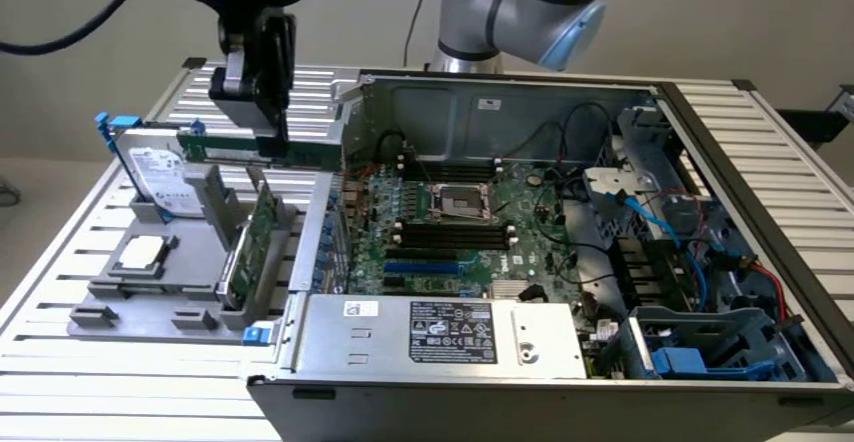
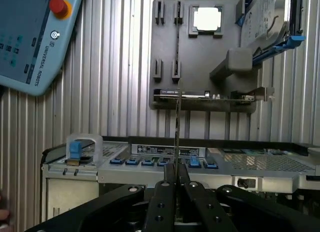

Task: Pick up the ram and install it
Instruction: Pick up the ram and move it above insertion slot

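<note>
Black gripper [image 2: 175, 173] fingers are pressing together on the ram [image 2: 176, 127], pinching its flat faces, so the stick is showing edge-on as a fine line in the wrist view. In the exterior view the gripper [image 1: 271, 127] is holding the ram [image 1: 310, 152] level, long edge down, above the grey tray [image 1: 200, 272], on the tray's side nearest the PC case [image 1: 507, 112]. It's prob. being kept level so its contact edge can meet a slot squarely.

The tray is carrying other parts, each in its own cradle: a silver CPU [image 1: 140, 252] lying flat, an HDD [image 1: 163, 177] leaning upright, and an exp. card [image 1: 251, 242] standing on edge.

Just beside the tray the case is lying open, lid off, holding the mobo [image 1: 534, 252] w/ black slots [image 1: 454, 234] that are looking empty. Past the tray in the wrist view, a teach pendant [image 2: 35, 36] is lying on the slatted table [image 2: 120, 66].
</note>
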`<state>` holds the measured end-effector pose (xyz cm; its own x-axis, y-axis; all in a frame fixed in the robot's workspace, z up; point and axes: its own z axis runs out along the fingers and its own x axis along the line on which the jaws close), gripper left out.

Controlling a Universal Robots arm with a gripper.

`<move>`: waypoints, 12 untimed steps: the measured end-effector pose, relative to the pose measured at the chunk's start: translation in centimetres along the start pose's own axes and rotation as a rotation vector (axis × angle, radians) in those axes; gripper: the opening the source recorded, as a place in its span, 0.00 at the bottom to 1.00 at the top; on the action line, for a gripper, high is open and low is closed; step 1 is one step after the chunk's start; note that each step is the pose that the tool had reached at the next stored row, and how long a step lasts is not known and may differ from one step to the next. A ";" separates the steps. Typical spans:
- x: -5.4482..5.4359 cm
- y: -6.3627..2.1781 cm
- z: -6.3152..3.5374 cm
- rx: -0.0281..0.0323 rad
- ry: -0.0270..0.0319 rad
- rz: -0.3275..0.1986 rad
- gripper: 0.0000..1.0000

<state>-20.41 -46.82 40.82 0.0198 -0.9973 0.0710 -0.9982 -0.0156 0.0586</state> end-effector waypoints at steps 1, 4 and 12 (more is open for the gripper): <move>0.0 -0.30 -0.02 0.0001 -0.0067 0.000 0.13; -0.1 -1.22 -0.08 0.0005 -0.0271 -0.001 0.13; -0.3 -3.81 -0.25 0.0013 -0.0671 -0.004 0.13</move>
<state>-16.61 -46.39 40.82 0.0197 -0.9998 0.0038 -0.9982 -0.0195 0.0574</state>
